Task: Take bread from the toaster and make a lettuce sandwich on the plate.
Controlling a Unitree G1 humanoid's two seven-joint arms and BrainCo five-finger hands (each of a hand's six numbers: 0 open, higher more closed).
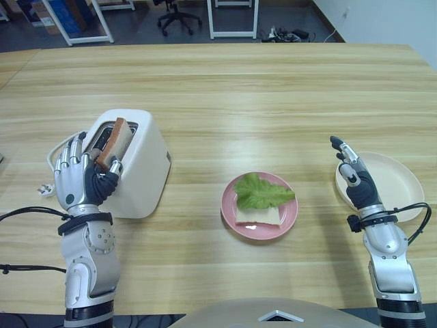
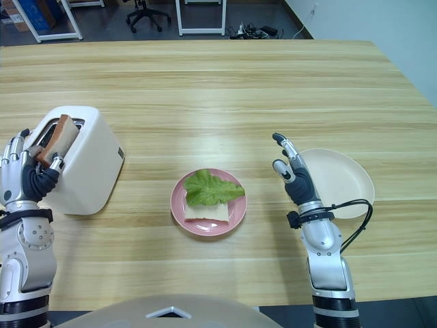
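A white toaster [image 1: 140, 164] stands at the table's left. A browned bread slice [image 1: 115, 142] sticks up out of its slot, and my left hand [image 1: 83, 176] is closing on the slice's near edge. On the pink plate [image 1: 229, 213] in the middle lies a white bread slice [image 1: 258, 217] with a green lettuce leaf [image 1: 261, 193] on top. At the right my right hand [image 1: 354, 176] is raised and open, holding nothing, in front of a cream plate.
A cream plate [image 1: 390, 179] lies at the right, just behind my right hand. The toaster's white cord and plug [image 1: 48, 188] trail off to the left. Black cables run along both forearms. Chairs and desk frames stand beyond the table's far edge.
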